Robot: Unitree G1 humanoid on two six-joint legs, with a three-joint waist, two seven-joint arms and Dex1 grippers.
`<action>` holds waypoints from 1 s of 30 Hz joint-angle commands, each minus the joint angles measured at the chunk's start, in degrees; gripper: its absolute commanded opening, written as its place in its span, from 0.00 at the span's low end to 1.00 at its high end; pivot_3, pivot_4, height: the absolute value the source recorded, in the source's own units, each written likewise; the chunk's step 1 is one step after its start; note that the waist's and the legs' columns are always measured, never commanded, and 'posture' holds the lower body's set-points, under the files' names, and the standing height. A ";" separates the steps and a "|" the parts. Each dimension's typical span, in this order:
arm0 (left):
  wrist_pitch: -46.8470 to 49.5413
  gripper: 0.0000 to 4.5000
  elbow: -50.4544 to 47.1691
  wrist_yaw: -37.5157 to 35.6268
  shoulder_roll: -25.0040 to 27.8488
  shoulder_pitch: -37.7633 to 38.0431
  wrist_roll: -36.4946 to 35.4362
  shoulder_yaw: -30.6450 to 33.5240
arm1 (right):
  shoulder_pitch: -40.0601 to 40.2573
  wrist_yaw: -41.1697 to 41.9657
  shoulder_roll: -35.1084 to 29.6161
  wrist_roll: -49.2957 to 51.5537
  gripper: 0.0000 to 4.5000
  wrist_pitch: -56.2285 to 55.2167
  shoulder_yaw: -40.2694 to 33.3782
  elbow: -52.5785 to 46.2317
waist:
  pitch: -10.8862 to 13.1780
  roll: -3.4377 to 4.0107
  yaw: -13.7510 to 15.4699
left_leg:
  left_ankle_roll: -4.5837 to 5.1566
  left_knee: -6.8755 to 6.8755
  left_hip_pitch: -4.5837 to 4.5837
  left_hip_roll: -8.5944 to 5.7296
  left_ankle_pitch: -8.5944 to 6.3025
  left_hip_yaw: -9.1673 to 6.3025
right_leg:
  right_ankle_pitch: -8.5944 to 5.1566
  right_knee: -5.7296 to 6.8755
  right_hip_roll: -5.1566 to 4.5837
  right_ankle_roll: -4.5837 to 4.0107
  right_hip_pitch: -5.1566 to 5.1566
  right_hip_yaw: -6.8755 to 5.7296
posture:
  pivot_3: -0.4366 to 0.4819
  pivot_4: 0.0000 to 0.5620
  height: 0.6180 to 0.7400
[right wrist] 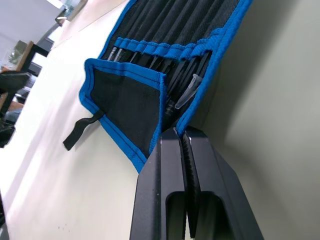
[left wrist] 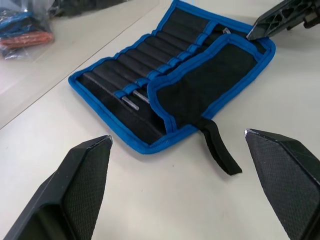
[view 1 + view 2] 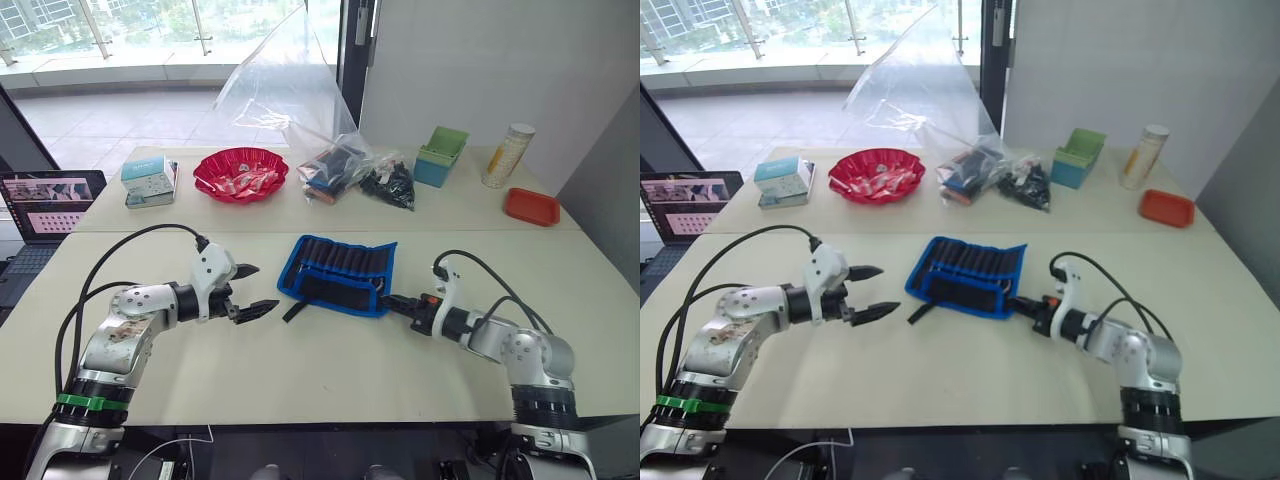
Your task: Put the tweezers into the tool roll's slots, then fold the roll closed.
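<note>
The tool roll [image 3: 338,272], black with blue edging, lies open at mid-table with its near flap [image 2: 210,85] folded over the lower half. Its black strap [image 2: 220,150] trails toward me. Slim dark tweezers [image 1: 175,75] sit in the slots under the blue band, and two metal tips [image 2: 131,102] poke out near the flap. My left gripper [image 3: 255,290] hovers open just left of the roll, nothing between its fingers. My right gripper [image 3: 392,302] is shut, and its tip [image 1: 177,132] touches the blue edge at the roll's near right corner.
Along the back of the table stand a boxed item [image 3: 150,180], a red bowl [image 3: 240,172], a clear plastic bag [image 3: 340,165] of dark items, a teal box [image 3: 440,155], a tall can [image 3: 507,155] and a red tray [image 3: 531,206]. A laptop [image 3: 50,205] sits at far left.
</note>
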 commanded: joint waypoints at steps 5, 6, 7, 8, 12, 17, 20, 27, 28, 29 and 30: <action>-1.68 1.00 1.76 -1.35 -0.43 -1.52 0.53 -1.29 | 0.89 0.22 -6.58 5.07 0.00 3.77 -7.05 -5.96 | 0.01 0.01 -0.20 | 0.01 -0.01 0.00 0.04 0.00 0.01 | 0.00 -0.02 0.04 0.00 0.00 0.01 | 0.48 0.27 1.00; -0.76 1.00 1.81 -1.73 -0.67 -1.58 -0.11 -1.42 | -0.44 -0.46 -6.59 6.90 0.00 5.46 -7.74 -7.14 | 0.01 0.01 -0.22 | 0.01 -0.01 0.00 0.04 0.00 0.02 | 0.00 -0.01 0.03 0.00 0.00 0.02 | 0.48 0.27 1.00; -0.08 1.00 1.80 -2.00 -0.84 -1.60 -0.55 -1.48 | -1.39 -1.04 -6.46 8.21 0.00 6.67 -8.12 -7.92 | 0.01 0.01 -0.29 | 0.01 0.00 0.00 0.04 0.00 0.02 | 0.00 -0.02 0.04 0.00 0.00 0.02 | 0.48 0.27 1.00; 1.64 1.00 1.44 -2.52 -0.91 -1.52 -1.56 -1.45 | -2.83 -1.35 -5.98 8.34 0.00 7.48 -6.50 -8.41 | 0.01 0.01 -0.43 | 0.01 0.00 -0.01 0.05 0.00 0.02 | 0.00 -0.02 0.04 0.00 0.00 0.02 | 0.48 0.27 1.00; 4.01 1.00 0.27 -3.09 -0.83 -1.10 -2.61 -1.03 | -6.51 -2.46 -4.50 5.68 0.00 6.73 -2.14 -5.73 | 0.01 0.02 -0.56 | 0.01 -0.01 0.02 0.13 0.00 0.02 | 0.00 0.00 0.12 0.00 0.00 0.03 | 0.48 0.27 1.00; 3.77 1.00 -0.72 -2.21 0.27 0.36 -1.84 -0.30 | -9.44 0.45 -3.37 2.59 0.00 3.58 4.85 -2.25 | 0.01 0.02 -0.33 | 0.02 0.01 0.00 0.02 -0.01 0.02 | 0.00 -0.01 0.02 0.00 0.00 0.02 | 0.48 0.27 1.00; 4.09 1.00 -1.97 -1.53 0.93 1.71 -1.97 0.42 | -10.42 1.28 -2.22 0.01 0.00 1.19 8.46 0.36 | 0.01 0.02 -0.43 | 0.02 0.01 0.00 0.04 -0.01 0.02 | 0.00 -0.02 0.04 0.00 -0.01 0.02 | 0.48 0.27 1.00; 5.59 1.00 -4.53 0.21 1.17 4.20 -2.73 1.65 | -11.46 3.09 1.28 -5.34 0.00 -4.32 13.23 8.09 | 0.01 0.02 -0.48 | 0.01 0.00 0.02 0.06 -0.01 0.02 | 0.00 -0.01 0.04 0.00 -0.02 0.01 | 0.48 0.27 1.00; 5.56 1.00 -4.59 0.57 1.11 4.71 -2.48 1.56 | -11.51 3.23 1.92 -6.05 0.00 -5.40 13.19 9.74 | 0.01 0.02 -0.47 | 0.01 0.00 0.02 0.06 0.00 0.01 | 0.00 0.00 0.05 0.00 -0.02 0.01 | 0.48 0.27 1.00; 5.49 1.00 -4.76 0.78 1.12 5.18 -2.28 1.39 | -11.56 3.45 2.43 -6.38 0.00 -6.11 12.93 10.87 | 0.01 0.02 -0.47 | 0.01 0.00 0.03 0.06 0.00 0.01 | 0.00 0.01 0.05 0.00 -0.01 0.01 | 0.48 0.27 1.00; 5.38 1.00 -4.80 0.89 1.15 5.41 -2.11 1.22 | -11.70 3.68 2.75 -6.61 0.00 -6.57 12.70 11.66 | 0.01 0.02 -0.48 | 0.01 0.00 0.04 0.06 0.00 0.02 | 0.00 0.01 0.04 0.00 -0.01 0.01 | 0.48 0.27 1.00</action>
